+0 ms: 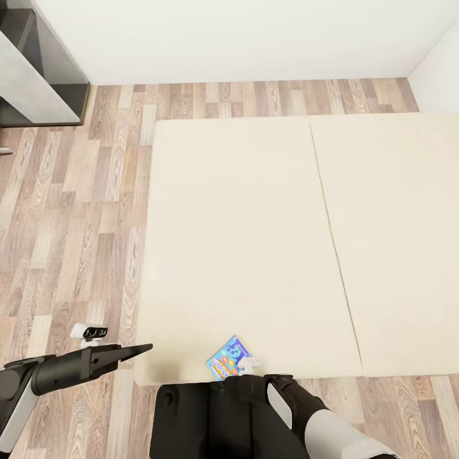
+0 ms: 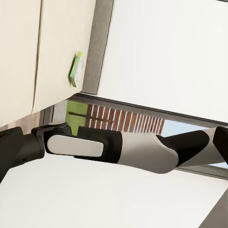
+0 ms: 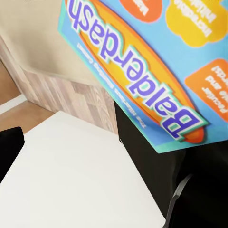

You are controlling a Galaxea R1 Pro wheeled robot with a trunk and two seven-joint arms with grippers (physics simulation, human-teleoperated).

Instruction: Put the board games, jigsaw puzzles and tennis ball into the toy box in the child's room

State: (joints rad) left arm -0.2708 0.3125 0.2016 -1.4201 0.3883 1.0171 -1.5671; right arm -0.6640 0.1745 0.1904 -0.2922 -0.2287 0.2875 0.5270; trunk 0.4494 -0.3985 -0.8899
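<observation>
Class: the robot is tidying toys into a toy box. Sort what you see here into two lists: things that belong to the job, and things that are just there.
Belongs to the job:
- blue board game, at the bed's near edge by the right gripper
- green board game
- bed

Just there:
- wooden floor
- dark shelf unit
- white wall

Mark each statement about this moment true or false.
1. The blue board game is at the bed's near edge, by the right tool. True.
2. Its cover reads "Balderdash". True.
3. The green board game lies on the floor. False: it lies on the bed.
4. The left tool touches the blue box. False: it is apart from it, by the bed's corner.
5. The floor is carpeted. False: it is wood planks.
</observation>
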